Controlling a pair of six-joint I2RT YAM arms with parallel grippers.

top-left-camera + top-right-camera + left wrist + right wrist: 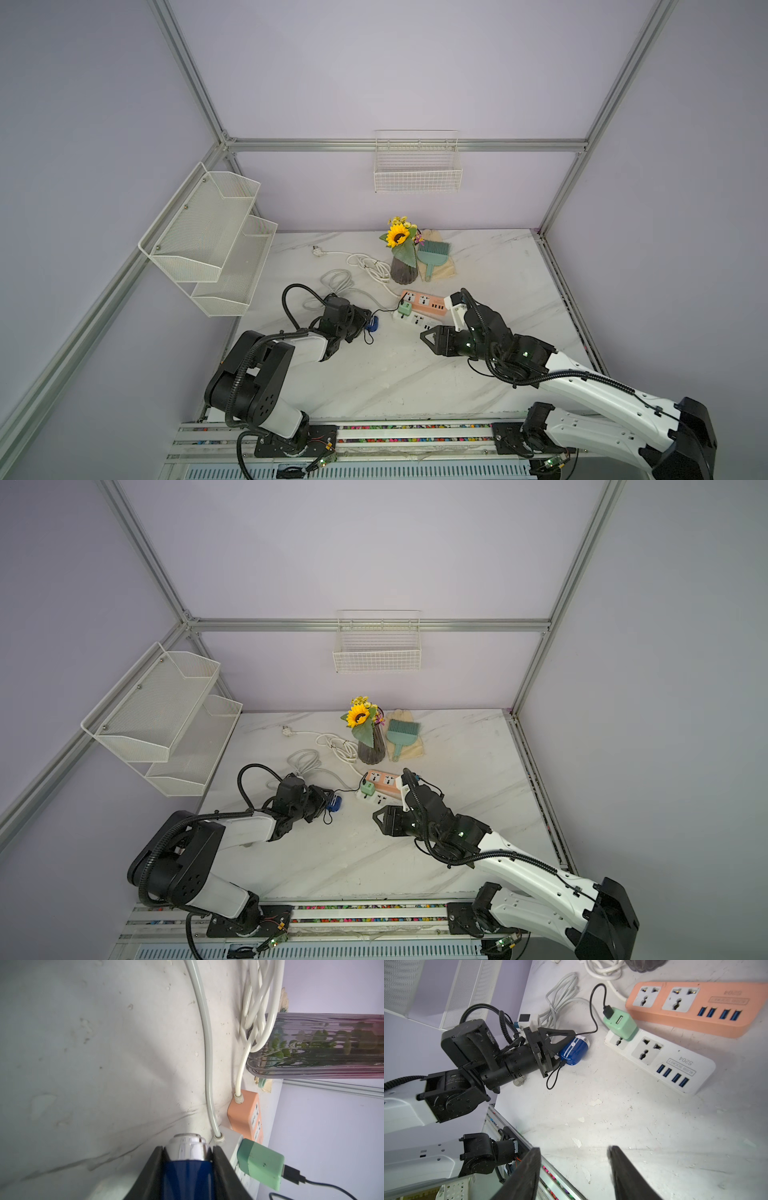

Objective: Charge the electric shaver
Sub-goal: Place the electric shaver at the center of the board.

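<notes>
1. Step in hand: the black cable [607, 1011] runs from the mint-green adapter [620, 1024], seated in the end socket of the white power strip [660, 1059], to the rear end of the electric shaver [574, 1051]. The charging link looks made, so the task appears to be near its end.
2. Left gripper [188, 1153]: clamped on the shaver's dark-blue body, one finger on each flank. The silver head protrudes past the fingertips and points toward the strip's cord end.
3. Shaver position: just beside the adapter end of the white power strip, low over the table [612, 1105]. Whether it rests on the surface cannot be told.
4. Right gripper [574, 1148]: jaws apart and empty, over bare table beside the strip's long edge, well apart from the shaver.
5. Next move, as judged: lay the shaver down near the strip and release it, leaving the short cable slack so the plug stays seated.
</notes>
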